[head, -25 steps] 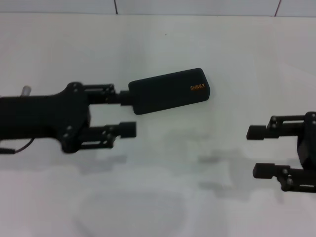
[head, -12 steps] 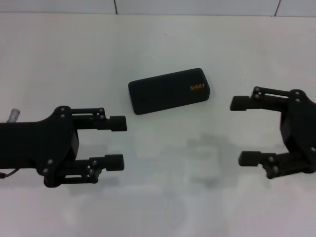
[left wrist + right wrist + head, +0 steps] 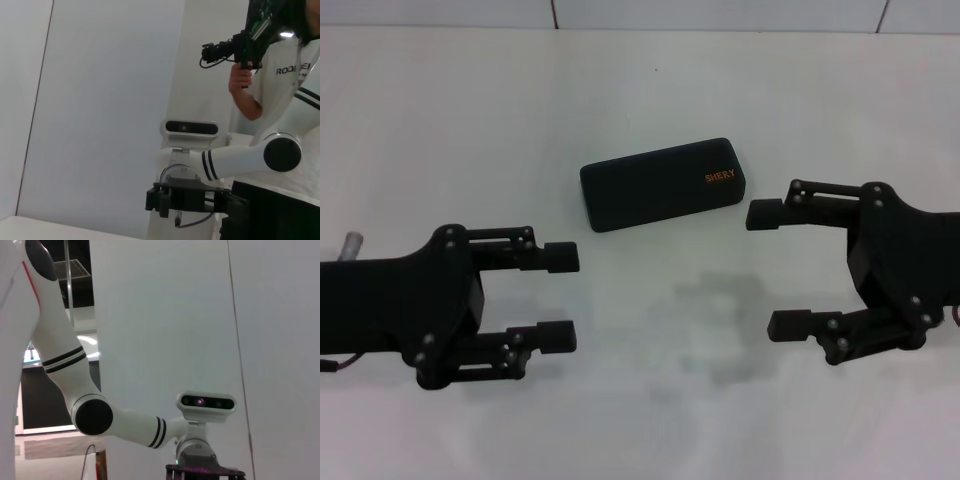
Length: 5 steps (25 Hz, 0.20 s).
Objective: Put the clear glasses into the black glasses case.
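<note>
The black glasses case (image 3: 663, 184) lies shut on the white table (image 3: 650, 90), its orange lettering at the right end of the lid. The clear glasses are out of view in every frame. In the head view my left gripper (image 3: 560, 297) hovers open in front of and left of the case, fingers pointing right, nothing between them. On the right, my right gripper (image 3: 772, 270) is open too, pointing left; its upper fingertip sits just past the case's right end, apart from it. Neither gripper touches the case.
The left wrist view looks level across the room at my right arm's wrist camera (image 3: 191, 128) and a person (image 3: 280, 75) holding a camera behind it. My left arm's white links (image 3: 90, 412) fill the right wrist view. A tiled wall edge (image 3: 720, 28) runs behind the table.
My left gripper has drawn back from the case's left end toward the near left. Meanwhile the right gripper has come in from the right edge toward the case.
</note>
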Available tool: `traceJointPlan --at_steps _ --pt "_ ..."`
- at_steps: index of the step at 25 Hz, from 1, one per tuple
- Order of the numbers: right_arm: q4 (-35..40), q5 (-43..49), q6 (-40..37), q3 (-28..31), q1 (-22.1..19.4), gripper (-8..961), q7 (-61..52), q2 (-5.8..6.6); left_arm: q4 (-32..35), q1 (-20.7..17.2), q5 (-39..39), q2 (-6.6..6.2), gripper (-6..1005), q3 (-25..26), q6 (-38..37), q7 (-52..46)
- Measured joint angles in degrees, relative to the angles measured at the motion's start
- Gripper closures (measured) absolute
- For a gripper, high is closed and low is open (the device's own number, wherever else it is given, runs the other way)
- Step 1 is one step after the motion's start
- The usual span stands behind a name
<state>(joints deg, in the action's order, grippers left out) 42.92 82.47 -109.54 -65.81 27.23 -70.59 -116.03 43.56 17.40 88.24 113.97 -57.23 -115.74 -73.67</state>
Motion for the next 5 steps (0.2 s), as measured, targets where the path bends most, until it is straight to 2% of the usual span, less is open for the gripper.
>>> traceJointPlan --at_steps 5 --pt "-0.2 -0.2 0.0 -0.2 -0.1 89 0.0 -0.04 0.0 -0.2 0.4 0.4 361 0.0 -0.1 0.6"
